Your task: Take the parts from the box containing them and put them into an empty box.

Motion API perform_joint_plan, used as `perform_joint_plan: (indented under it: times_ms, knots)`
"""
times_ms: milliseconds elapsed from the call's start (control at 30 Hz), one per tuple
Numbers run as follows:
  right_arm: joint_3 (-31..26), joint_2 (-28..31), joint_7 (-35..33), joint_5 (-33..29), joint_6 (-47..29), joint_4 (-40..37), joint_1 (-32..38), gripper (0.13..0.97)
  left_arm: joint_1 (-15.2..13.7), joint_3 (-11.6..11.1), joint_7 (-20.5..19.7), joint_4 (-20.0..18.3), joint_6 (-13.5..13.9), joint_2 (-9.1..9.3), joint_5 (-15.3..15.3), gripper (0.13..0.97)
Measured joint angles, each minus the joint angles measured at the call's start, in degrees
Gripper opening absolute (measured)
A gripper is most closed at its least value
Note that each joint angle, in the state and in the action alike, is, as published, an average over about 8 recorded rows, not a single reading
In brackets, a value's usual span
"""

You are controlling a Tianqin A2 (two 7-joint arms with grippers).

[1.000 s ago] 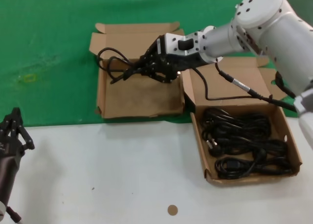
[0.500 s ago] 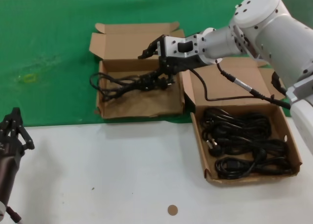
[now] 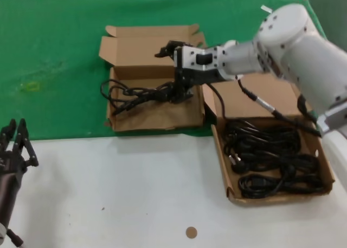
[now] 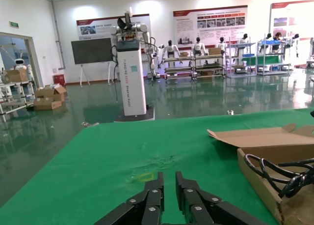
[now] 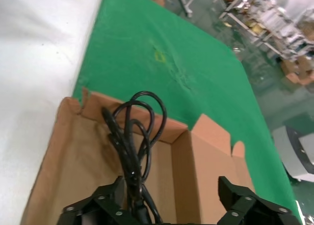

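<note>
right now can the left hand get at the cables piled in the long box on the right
Probably not. The left hand sits at the near left edge, and the cables lie in the long box on the far right. Nothing blocks the way, but it would have to cross the whole table.

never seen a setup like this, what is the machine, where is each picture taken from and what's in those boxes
It is a two-armed robot. One picture looks down from its head; the other two come from cameras on its wrists. The right gripper hangs open over the squarer cardboard box, where one black cable bundle lies, apparently just let go. The longer box beside it holds more coiled cables. The left gripper waits shut at the table's near edge, holding nothing. Boxes sit on a green cloth.
</note>
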Motion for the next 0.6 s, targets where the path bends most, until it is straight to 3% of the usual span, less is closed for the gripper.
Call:
perform_joint_plan:
  times_ms: [433, 600]
  knots:
    - [4.5, 2.4, 6.4, 3.9, 7.9, 14.5, -13.5, 0.830, 0.0, 0.0, 0.0, 0.0, 0.0, 0.00, 0.0, 0.266]
    - [6.3, 3.3, 9.0, 5.4, 11.0, 20.3, -19.0, 0.843, 0.0, 0.0, 0.0, 0.0, 0.0, 0.00, 0.0, 0.358]
